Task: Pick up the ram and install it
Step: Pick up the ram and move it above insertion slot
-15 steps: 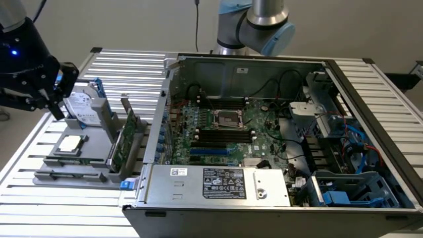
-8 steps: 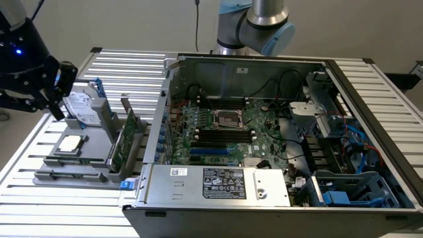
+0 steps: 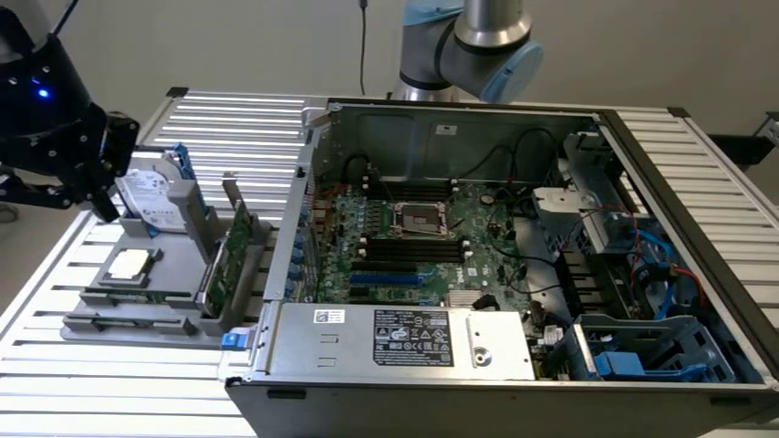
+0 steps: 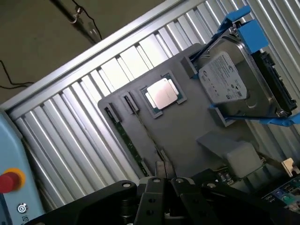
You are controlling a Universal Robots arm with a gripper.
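The ram (image 4: pixel 125 140) is a thin green stick standing on edge in a slot of the grey holder tray (image 4: pixel 187 126). In the exterior view the ram (image 3: pixel 137 295) lies near the tray's front. My black gripper (image 3: pixel 109 206) hangs above the tray's far left side, close to the hard drive (image 3: pixel 152 196). Seen from the wrist, the gripper (image 4: pixel 164 172) is shut with nothing in it, a short way above the tray and apart from the ram. The open computer case (image 3: pixel 512 246) shows the motherboard with its black memory slots (image 3: pixel 414 246).
On the tray also sit a square silver processor (image 4: pixel 161 93), a hard drive in a blue bracket (image 4: pixel 234 84) and an upright green expansion card (image 3: pixel 232 255). The slatted metal table (image 3: pixel 122 383) runs under everything. The arm's base (image 3: pixel 469 46) stands behind the case.
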